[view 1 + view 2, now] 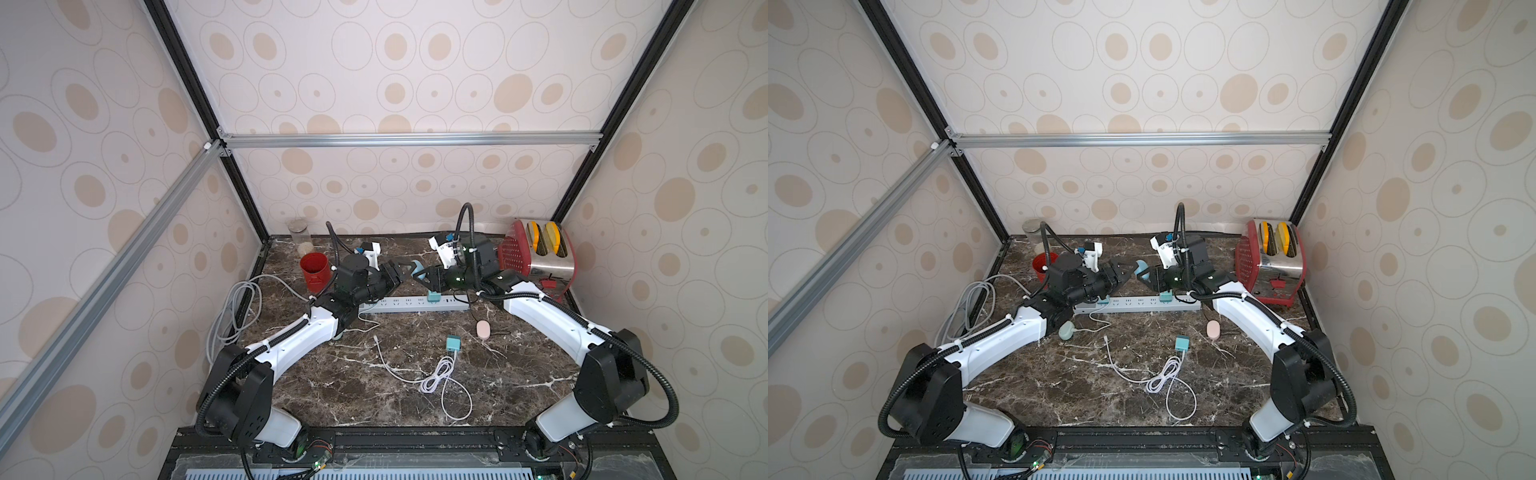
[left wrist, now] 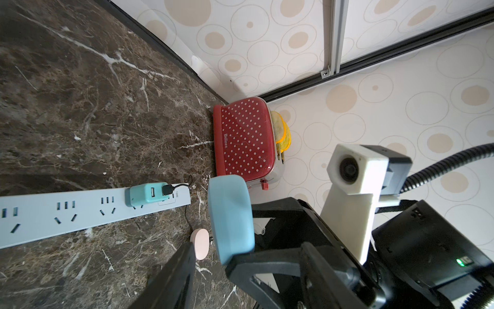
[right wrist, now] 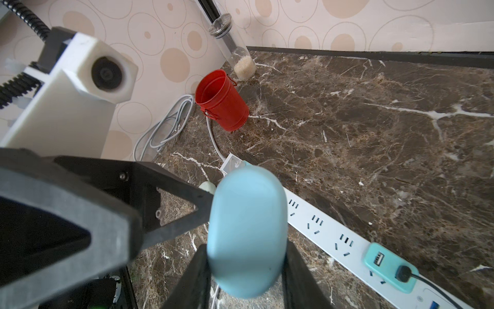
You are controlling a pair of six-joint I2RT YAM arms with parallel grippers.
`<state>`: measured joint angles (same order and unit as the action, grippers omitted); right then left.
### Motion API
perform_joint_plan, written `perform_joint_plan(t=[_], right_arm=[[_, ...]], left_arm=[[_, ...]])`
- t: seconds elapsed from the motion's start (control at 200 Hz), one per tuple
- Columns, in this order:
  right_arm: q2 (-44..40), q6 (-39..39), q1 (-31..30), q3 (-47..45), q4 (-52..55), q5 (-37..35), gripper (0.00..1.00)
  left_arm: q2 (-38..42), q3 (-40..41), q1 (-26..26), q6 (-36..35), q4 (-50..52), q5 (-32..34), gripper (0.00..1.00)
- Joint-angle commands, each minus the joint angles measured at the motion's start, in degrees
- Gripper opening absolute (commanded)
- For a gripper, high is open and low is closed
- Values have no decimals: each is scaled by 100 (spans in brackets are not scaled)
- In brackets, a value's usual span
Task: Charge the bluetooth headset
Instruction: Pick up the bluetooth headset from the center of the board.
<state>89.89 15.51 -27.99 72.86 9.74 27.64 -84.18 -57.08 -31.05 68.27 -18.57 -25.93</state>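
The bluetooth headset is a light blue rounded case held in the air over the back of the table, above the white power strip. My right gripper is shut on the case's lower end, one finger on each side. My left gripper stands open just short of its other end. Neither left finger touches the case yet and a narrow gap remains. A loose teal charger with a white cable lies mid-table.
A teal charger with a black cable sits plugged into the strip; a pink case lies nearby. A pale green case lies under the left arm. Red cup, jar, grey cable coil back left; red toaster back right.
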Motion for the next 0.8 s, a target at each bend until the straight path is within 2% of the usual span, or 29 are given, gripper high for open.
perform_joint_plan(t=[0.0, 0.366, 0.621, 0.791], right_arm=[[47, -82, -83, 196, -136, 94, 34], [81, -196, -236, 242, -78, 99, 34], [49, -160, -287, 216, -121, 106, 33], [21, -212, -330, 196, -97, 137, 33]], left_arm=[[-79, -319, -68, -98, 33, -135, 62], [-204, -339, -92, -76, 40, -117, 54], [-230, -306, -92, -13, -15, -114, 40], [-278, -291, -92, -19, -9, -117, 40]])
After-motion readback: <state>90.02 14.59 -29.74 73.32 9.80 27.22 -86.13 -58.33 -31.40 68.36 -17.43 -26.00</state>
